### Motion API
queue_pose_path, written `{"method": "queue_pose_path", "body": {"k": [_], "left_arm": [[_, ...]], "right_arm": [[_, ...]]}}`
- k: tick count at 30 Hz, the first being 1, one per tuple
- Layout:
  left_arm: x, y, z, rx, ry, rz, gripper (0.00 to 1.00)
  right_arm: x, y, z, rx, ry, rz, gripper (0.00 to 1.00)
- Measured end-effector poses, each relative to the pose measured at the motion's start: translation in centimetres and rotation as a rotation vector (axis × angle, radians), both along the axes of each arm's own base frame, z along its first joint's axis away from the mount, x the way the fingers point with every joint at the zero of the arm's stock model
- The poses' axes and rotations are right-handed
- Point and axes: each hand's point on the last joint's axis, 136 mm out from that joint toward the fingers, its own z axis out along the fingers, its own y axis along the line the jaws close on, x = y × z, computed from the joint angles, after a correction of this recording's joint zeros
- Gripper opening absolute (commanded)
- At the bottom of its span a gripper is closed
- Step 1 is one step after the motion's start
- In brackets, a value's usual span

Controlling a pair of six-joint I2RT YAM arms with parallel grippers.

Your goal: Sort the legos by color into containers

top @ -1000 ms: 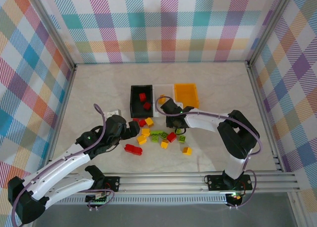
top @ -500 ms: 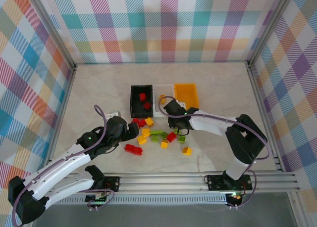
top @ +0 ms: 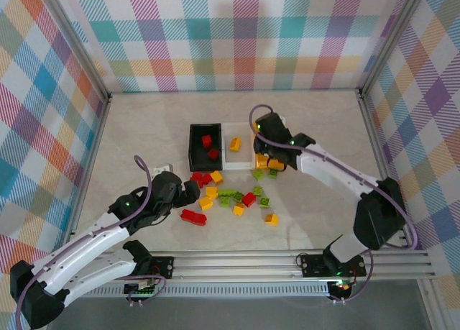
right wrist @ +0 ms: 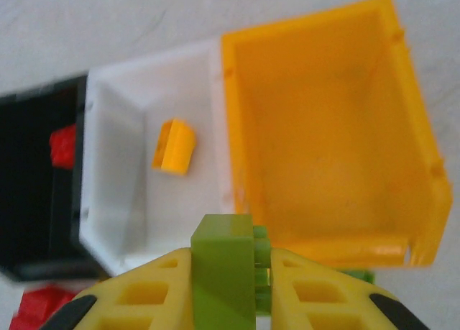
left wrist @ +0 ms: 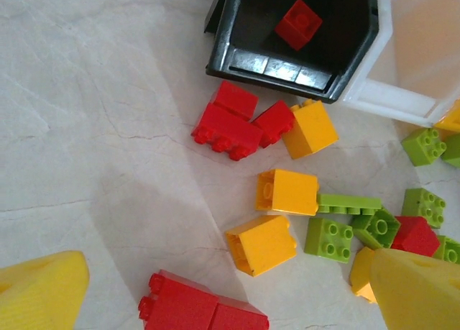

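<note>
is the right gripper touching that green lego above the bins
Touching. The right wrist view shows the green lego pinched between both yellow fingers of the right gripper, no gap.

Loose legos (left wrist: 287, 192) beside black bin (left wrist: 280, 70)

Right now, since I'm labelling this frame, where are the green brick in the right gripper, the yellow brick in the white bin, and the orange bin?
green brick (right wrist: 223, 272): right wrist view, its near face.
yellow brick (right wrist: 174, 147): right wrist view, its top face.
orange bin (right wrist: 327, 150): right wrist view, its bare floor.
</note>
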Motion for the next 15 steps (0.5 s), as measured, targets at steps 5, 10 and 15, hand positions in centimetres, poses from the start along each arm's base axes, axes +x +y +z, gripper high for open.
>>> {"method": "queue_pose_path", "body": {"k": [5,10,15], "left_arm": [[-0.5,0.4,0.0,0.002,0.004,0.002,1.0],[-0.7,0.7,-0.3,0.005,0.013,0.006,1.0],[-1.1,0.9,-0.6,0.011,0.03,0.011,1.0]], "right_arm": [[4.1,-1.3,-2.4,-0.056,0.058,-0.058,0.3],[5.7,-1.4,-4.2,-0.093,0.109,-0.067,0.51],[5.5,-1.2,-3.9,-0.091,0.115,-0.05,0.69]]}}
